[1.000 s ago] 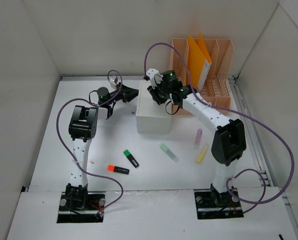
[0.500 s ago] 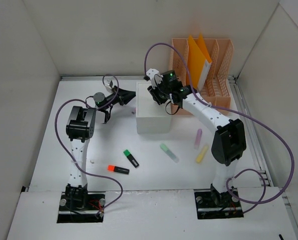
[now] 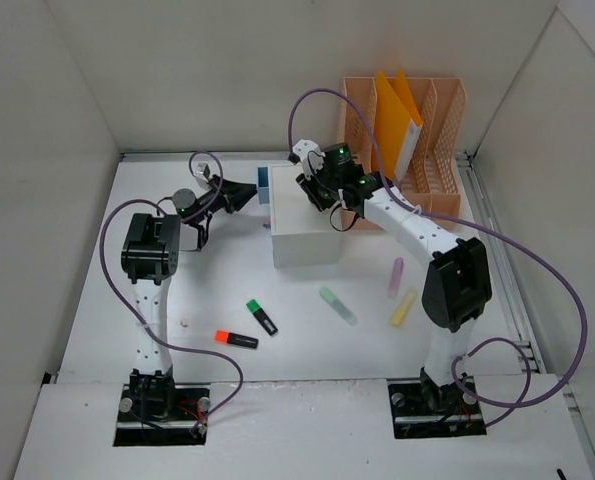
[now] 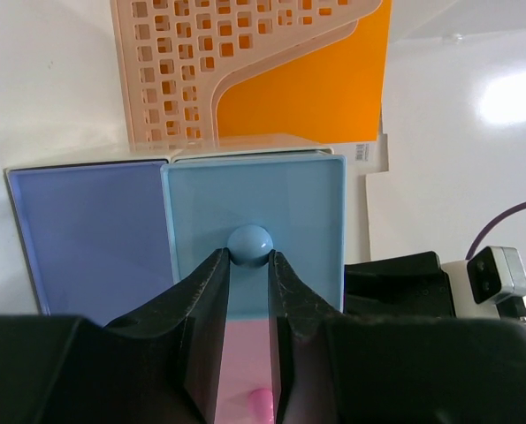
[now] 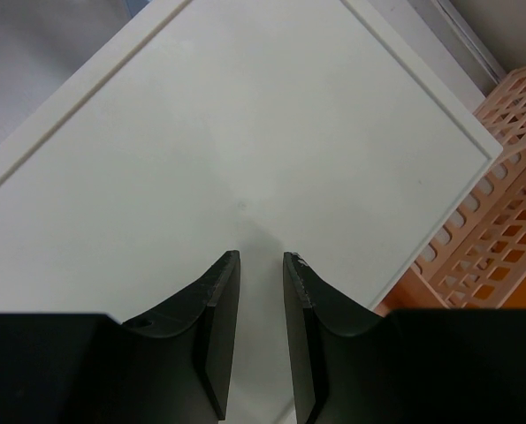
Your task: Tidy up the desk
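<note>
A white box (image 3: 305,228) of drawers stands at the back middle of the desk (image 3: 107,300). My left gripper (image 3: 245,195) is at its left side, shut on the round knob (image 4: 249,245) of the light blue drawer (image 4: 254,203), which sticks out a little (image 3: 263,186). A purple drawer (image 4: 90,230) sits beside it and a pink drawer (image 4: 245,371) below. My right gripper (image 3: 317,192) rests on the white box top (image 5: 245,132), its jaws almost shut (image 5: 262,258) with nothing between them.
An orange file rack (image 3: 402,140) with a yellow folder stands at the back right, just to the right of the box. Markers lie in front: green (image 3: 262,316), orange (image 3: 236,339), light green (image 3: 338,306), purple (image 3: 395,277), yellow (image 3: 404,306). White walls enclose the desk.
My left gripper has moved left, away from the box, drawing the light blue drawer out with it. The right arm has stayed on the box top.
</note>
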Robot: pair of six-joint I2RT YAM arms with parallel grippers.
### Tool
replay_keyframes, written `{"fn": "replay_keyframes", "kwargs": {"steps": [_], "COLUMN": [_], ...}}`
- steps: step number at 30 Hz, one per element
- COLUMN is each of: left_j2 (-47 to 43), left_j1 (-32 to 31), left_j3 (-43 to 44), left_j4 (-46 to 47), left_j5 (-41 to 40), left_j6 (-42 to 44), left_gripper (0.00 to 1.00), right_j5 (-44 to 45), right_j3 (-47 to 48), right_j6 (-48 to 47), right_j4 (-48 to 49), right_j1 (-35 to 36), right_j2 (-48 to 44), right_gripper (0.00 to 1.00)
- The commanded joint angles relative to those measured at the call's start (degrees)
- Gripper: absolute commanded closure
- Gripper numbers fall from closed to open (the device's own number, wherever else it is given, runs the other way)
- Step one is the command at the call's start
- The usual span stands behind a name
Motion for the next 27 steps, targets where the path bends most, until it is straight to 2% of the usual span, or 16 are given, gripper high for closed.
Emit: {"fn": "replay_keyframes", "kwargs": {"steps": [1,17,19,22,23,24,27], "left_j2": [-3.6,-5.1,-5.4,-5.4,-5.4,-5.4,-5.7], "left_j1": [2.0,3.8,3.8,3.8,3.8,3.8,3.8], "left_j3": [-1.9,-1.4,-1.3,-0.9,-0.9,-0.9,-1.0], "left_j4": [6.7,7.1,6.6,6.4,6.5,6.5,6.3], "left_j5": [1.1,2.8,2.9,3.2,3.3,3.4,4.0], "left_j6": [0.9,-0.6,-0.7,-0.6,-0.6,-0.6,0.0], "left_gripper": [1.0,1.0,1.0,1.0,0.95,0.83,0.68], "right_j5": [1.5,-0.1,-2.4,-6.3,-7.3,-8.1,-9.2], "right_j3": [0.1,0.8,1.3,2.4,3.0,3.3,4.2], "right_j6": [-0.8,-0.6,0.5,1.2,1.2,1.2,0.6], "right_j4": [3.3,3.4,3.4,3.4,3.4,3.4,3.4], "right_j1": [0.1,0.2,0.2,0.3,0.5,0.6,1.3], "right_j2": [-1.0,-1.0,-1.1,-1.7,-1.9,-2.0,-2.3], "right_gripper": [0.77,0.76,0.72,0.62,0.56,0.54,0.51]}}
